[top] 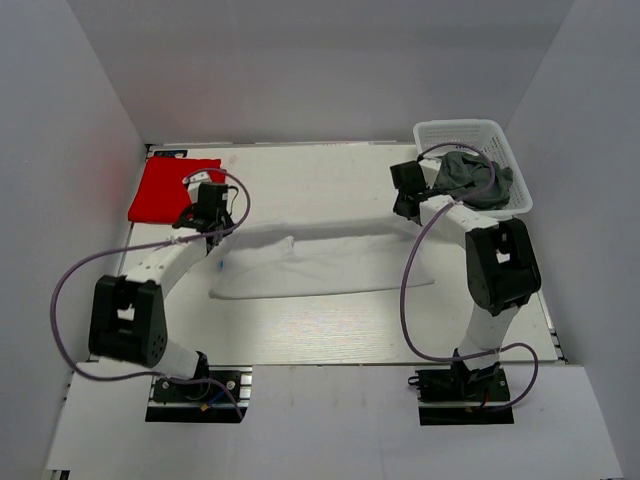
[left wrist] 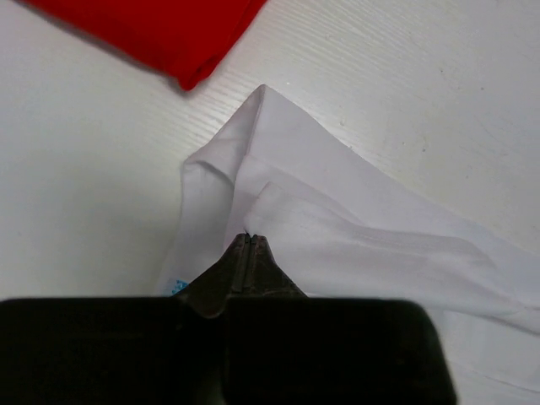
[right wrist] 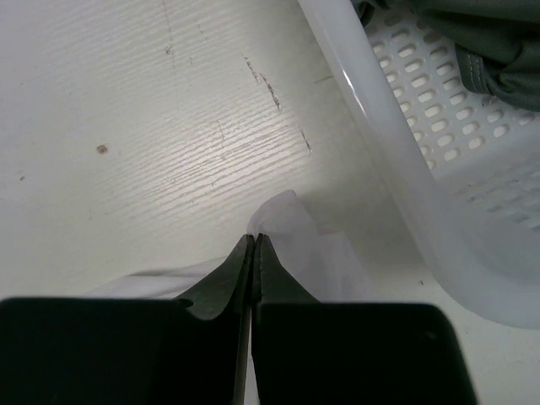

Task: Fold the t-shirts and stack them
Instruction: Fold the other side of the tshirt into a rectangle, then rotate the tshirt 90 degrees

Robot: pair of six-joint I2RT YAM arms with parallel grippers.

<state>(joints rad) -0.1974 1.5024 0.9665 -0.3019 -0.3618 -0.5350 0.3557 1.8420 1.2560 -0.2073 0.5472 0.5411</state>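
Left gripper [left wrist: 251, 246]: jaws were pressed together, pinching a fold of the white t-shirt [top: 320, 265] near its far left corner
Right gripper [right wrist: 255, 245]: also clamped tight on the white cloth, with only a small tuft poking past the tips
White t-shirt's place: it lay across the middle of the table [top: 320, 335], its far edge raised in a taut ridge between the two grippers and its near part flat on the wood
Red t-shirt [top: 165, 188]: folded at the far left, near the left gripper but clear of the white cloth
Dark grey t-shirt [top: 475, 178]: bunched inside the basket [top: 455, 127] at the far right, not yet folded
Slip risk: the right-hand bite looked thin to me, so pulling the edge tighter could tug the cloth out and drop that side
Crooked fold risk: if the two arms carried the edge forward unevenly, the hem would likely land skewed or wrinkled
Collision risk: the basket wall stood just beside the right gripper, so a swing outward could knock it
Stack risk: a wide sweep on the left might drag the red t-shirt out of its fold
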